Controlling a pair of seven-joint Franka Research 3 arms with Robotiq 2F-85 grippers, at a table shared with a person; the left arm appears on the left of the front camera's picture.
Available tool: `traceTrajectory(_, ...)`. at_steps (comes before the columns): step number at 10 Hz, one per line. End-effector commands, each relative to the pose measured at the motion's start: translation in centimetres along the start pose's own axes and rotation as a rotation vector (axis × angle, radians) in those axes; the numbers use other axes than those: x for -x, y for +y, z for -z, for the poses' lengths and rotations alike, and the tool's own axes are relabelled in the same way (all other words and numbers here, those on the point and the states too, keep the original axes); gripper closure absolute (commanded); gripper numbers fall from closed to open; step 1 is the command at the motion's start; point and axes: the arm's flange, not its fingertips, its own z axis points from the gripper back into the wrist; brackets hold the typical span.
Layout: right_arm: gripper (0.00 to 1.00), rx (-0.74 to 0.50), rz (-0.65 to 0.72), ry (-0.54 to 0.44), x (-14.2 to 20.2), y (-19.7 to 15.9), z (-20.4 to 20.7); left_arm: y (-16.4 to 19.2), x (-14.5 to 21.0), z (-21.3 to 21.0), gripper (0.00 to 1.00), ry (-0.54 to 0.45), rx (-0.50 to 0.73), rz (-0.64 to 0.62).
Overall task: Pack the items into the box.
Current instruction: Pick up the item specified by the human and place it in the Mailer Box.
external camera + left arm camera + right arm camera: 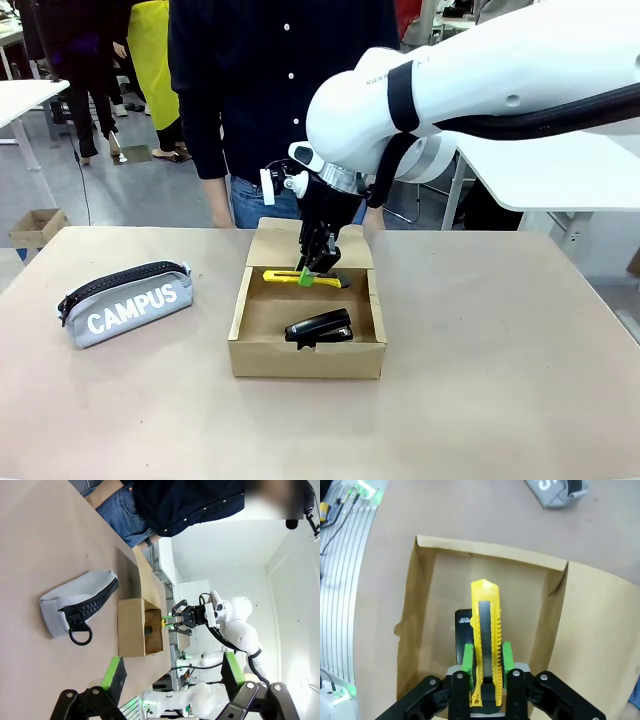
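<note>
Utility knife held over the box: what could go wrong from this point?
1. The right gripper is shut on the utility knife near its middle, but either end could tip on release.
2. The knife spans much of the width of the box; an end may catch a side wall.
3. The stapler lies close by and could be knocked.

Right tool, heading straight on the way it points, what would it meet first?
Carrying the yellow utility knife, probably the floor of the brown cardboard box, beside the small black stapler; depth unclear.
</note>
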Motion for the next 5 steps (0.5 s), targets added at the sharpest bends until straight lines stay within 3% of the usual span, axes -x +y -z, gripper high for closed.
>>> traceTrajectory(1,0.73,0.025,0.021,0.039,0.88,0.66,-1.37,-0.11,0.18,0.11,0.00,-0.013,0.027,0.022)
traceTrajectory(5,0.73,0.023,0.002,0.018,1.45,0.69,-1.56,-0.11,0.18,0.11,0.00,-0.013,0.027,0.022)
